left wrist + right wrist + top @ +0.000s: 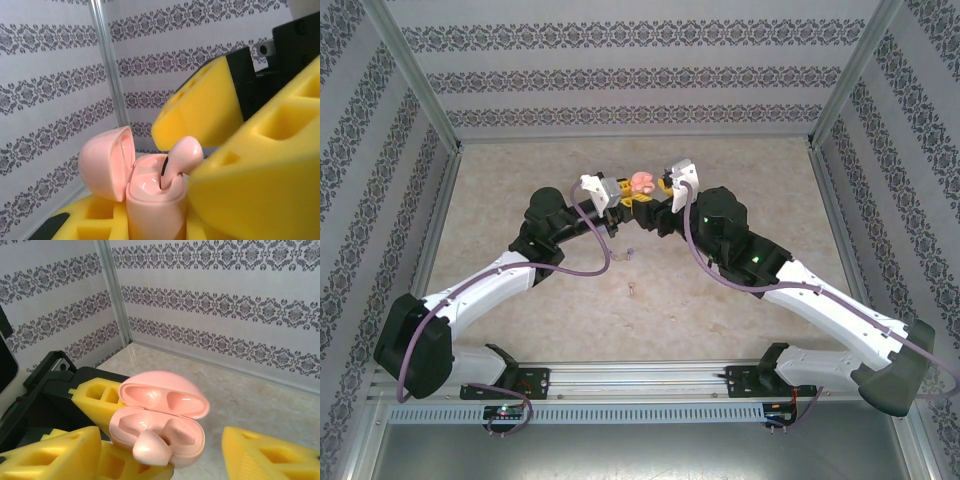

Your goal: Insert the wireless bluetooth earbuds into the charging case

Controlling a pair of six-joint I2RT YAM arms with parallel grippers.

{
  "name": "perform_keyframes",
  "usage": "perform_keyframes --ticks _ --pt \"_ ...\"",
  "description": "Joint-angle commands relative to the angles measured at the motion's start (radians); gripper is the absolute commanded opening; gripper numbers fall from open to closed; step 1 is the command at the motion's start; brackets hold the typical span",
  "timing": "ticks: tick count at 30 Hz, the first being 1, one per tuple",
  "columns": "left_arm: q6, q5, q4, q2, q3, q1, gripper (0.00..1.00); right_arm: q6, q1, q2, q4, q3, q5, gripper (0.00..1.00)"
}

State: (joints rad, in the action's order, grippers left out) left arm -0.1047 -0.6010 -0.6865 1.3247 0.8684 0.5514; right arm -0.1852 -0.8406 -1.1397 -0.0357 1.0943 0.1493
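The right hand [162, 452] stood open around the pink earbud [150, 447], which sat lodged in its slot. The left hand [155, 217] gripped the open case [165, 395]. The next move likely required seating the earbud fully.

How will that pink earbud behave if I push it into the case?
Likely tips easily: the pink earbud stands proud of the open charging case, not fully seated. Its glossy, rounded head looks slippery. Probably light, being so small.
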Motion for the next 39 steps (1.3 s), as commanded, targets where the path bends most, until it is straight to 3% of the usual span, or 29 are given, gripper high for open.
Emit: perform_keyframes --ticks 1,6,18,22,24,29,32,35,39 --pt "0.013 0.014 -0.107 0.010 0.021 0.018 0.00 -0.050 -0.009 0.006 -0.086 0.042 -0.055 0.76" --pt "0.016 0.020 -0.111 0.026 0.021 0.018 0.00 -0.094 -0.002 0.028 -0.098 0.067 -0.088 0.91" --pt "0.024 0.020 -0.133 0.049 0.011 0.020 0.00 -0.239 0.120 0.171 -0.143 0.037 -0.113 0.93" --pt "0.012 0.024 -0.137 0.050 0.002 0.020 0.00 -0.277 0.159 0.185 -0.207 0.036 -0.111 0.90" --pt "0.006 0.020 -0.138 0.049 -0.002 0.020 0.00 -0.295 0.172 0.173 -0.252 0.047 -0.113 0.83" --pt "0.002 0.013 -0.134 0.051 -0.008 0.020 0.00 -0.337 0.182 0.129 -0.335 0.067 -0.115 0.42" --pt "-0.001 0.005 -0.126 0.050 -0.009 0.019 0.00 -0.349 0.181 0.106 -0.337 0.070 -0.130 0.22" --pt "-0.006 -0.003 -0.114 0.052 -0.008 0.019 0.00 -0.356 0.181 0.078 -0.341 0.088 -0.148 0.09" --pt "-0.015 -0.012 -0.102 0.057 -0.008 0.020 0.00 -0.363 0.181 0.039 -0.351 0.123 -0.171 0.04"
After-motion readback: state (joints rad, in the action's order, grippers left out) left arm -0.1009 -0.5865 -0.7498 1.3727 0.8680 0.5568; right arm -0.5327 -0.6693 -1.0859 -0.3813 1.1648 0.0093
